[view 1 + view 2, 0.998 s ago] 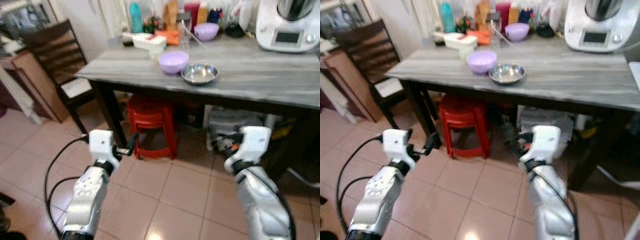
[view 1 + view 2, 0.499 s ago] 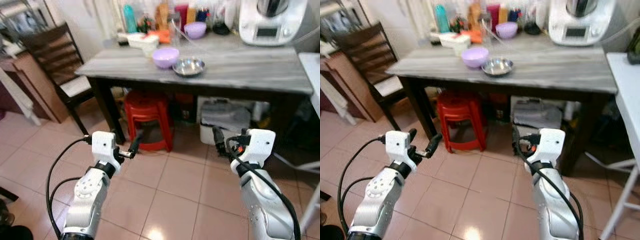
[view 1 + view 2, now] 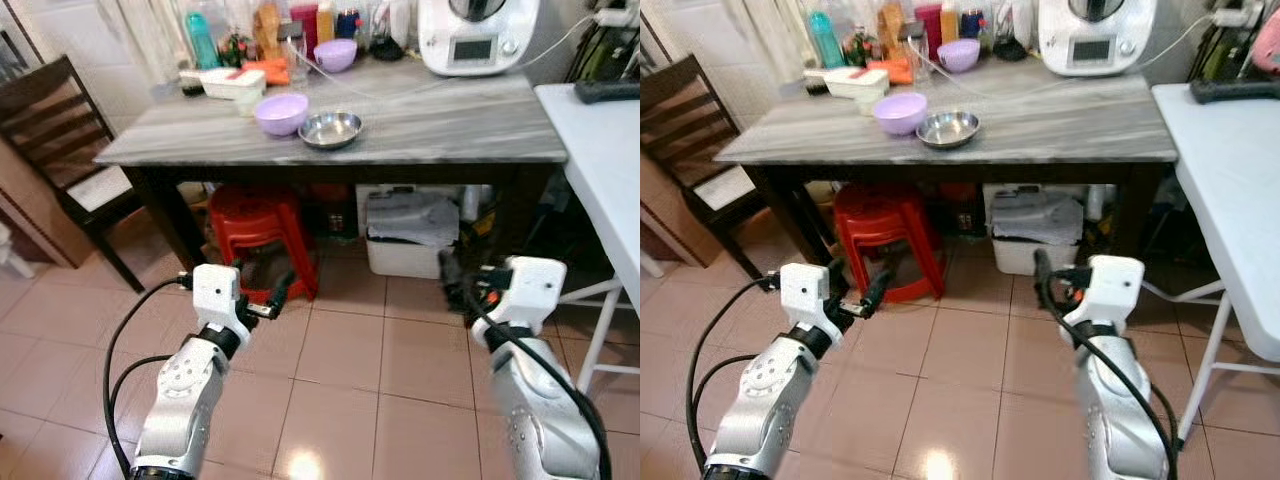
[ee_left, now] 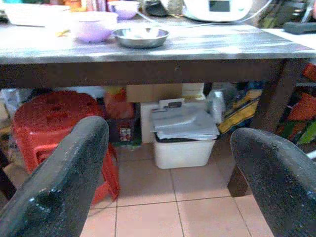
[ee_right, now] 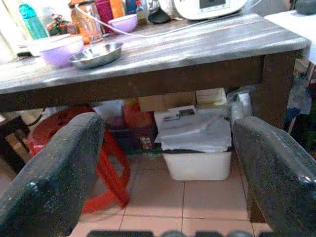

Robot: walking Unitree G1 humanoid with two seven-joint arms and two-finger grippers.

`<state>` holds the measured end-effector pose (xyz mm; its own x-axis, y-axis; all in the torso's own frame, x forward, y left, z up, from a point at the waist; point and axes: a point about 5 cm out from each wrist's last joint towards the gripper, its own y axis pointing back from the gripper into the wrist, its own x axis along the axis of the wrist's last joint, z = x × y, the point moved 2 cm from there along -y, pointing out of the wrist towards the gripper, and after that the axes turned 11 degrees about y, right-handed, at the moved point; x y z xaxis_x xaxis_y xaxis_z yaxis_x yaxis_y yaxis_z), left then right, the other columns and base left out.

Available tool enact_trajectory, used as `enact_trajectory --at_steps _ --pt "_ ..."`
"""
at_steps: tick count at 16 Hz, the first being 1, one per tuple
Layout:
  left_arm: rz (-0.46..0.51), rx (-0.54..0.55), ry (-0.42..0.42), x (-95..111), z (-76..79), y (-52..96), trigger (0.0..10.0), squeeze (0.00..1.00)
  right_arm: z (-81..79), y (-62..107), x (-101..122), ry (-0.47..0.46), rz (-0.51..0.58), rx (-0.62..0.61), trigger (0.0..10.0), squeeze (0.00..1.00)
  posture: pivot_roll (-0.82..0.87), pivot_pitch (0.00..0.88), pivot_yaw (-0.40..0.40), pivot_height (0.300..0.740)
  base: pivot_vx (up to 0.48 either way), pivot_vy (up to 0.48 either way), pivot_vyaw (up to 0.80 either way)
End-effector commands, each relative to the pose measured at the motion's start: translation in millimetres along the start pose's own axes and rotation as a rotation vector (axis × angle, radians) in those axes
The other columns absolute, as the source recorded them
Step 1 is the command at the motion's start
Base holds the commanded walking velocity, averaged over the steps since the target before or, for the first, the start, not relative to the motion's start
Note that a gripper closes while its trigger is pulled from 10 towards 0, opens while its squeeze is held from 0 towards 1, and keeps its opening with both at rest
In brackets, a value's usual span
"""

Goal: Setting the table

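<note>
A grey wood-grain table [image 3: 450, 120] stands ahead of me. On it sit a purple bowl [image 3: 281, 112] and, beside it, a steel bowl [image 3: 331, 128]. A second purple bowl [image 3: 335, 54] is at the back among bottles. Both arms are held at about tabletop height over the floor tiles, well short of the table. My left gripper [image 3: 262, 292] is open and empty, its fingers [image 4: 64, 182] wide apart. My right gripper [image 3: 458, 283] is also open and empty, its fingers [image 5: 276, 168] spread, pointing toward the table.
A red stool [image 3: 258, 225] and a white bin [image 3: 410, 235] sit under the table. A dark chair [image 3: 60, 130] stands at the left end. A white folding table [image 3: 600, 150] is on the right. A white kitchen machine [image 3: 478, 35] and a white container [image 3: 232, 82] occupy the tabletop's back.
The whole view has shifted: the table now looks farther off and the white folding table has come in at the right. Both grippers stay open and at about tabletop height.
</note>
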<state>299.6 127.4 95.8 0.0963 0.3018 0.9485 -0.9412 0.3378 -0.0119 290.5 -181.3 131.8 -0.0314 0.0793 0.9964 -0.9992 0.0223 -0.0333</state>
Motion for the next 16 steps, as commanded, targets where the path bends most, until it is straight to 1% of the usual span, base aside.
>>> enact_trajectory --at_steps 1,6,10,11,12,14,16 --pt "0.006 0.021 -0.011 4.9 -7.0 3.3 10.0 0.0 -6.2 -0.8 9.1 -0.011 0.039 0.009 10.0 0.0 -0.09 0.027 0.13 0.74 0.0 -0.255 0.0" --pt "0.007 0.013 0.005 4.0 -3.0 4.4 10.0 0.0 -9.3 4.5 5.5 -0.019 0.028 0.004 10.0 0.0 -0.08 0.032 0.128 0.74 0.0 -0.258 0.0" --pt "-0.006 0.01 0.016 0.2 0.2 3.9 10.0 0.0 -14.1 7.8 -0.7 -0.013 -0.001 0.02 10.0 0.0 -0.09 0.0 0.112 0.74 0.0 -0.289 0.0" --pt "-0.007 0.01 0.016 0.4 -0.1 3.5 10.0 0.0 -13.2 7.7 -1.1 -0.011 -0.005 0.018 10.0 0.0 -0.09 0.0 0.112 0.74 0.0 -0.296 0.0" --pt "-0.007 0.015 0.017 1.0 -1.7 2.4 10.0 0.0 -7.9 6.3 -1.2 -0.006 -0.013 -0.001 10.0 0.0 -0.1 0.0 0.101 0.74 0.0 -0.296 0.0" --pt "-0.005 0.013 0.017 1.8 -1.3 1.3 10.0 0.0 -5.1 5.3 -0.6 0.002 -0.012 -0.01 10.0 0.0 -0.1 0.0 0.108 0.74 0.0 -0.296 0.0" --pt "0.0 0.013 0.018 2.2 -0.8 0.7 10.0 0.0 -5.7 4.9 -1.1 0.009 -0.006 -0.01 10.0 0.0 -0.1 0.0 0.118 0.74 0.0 -0.294 0.0"
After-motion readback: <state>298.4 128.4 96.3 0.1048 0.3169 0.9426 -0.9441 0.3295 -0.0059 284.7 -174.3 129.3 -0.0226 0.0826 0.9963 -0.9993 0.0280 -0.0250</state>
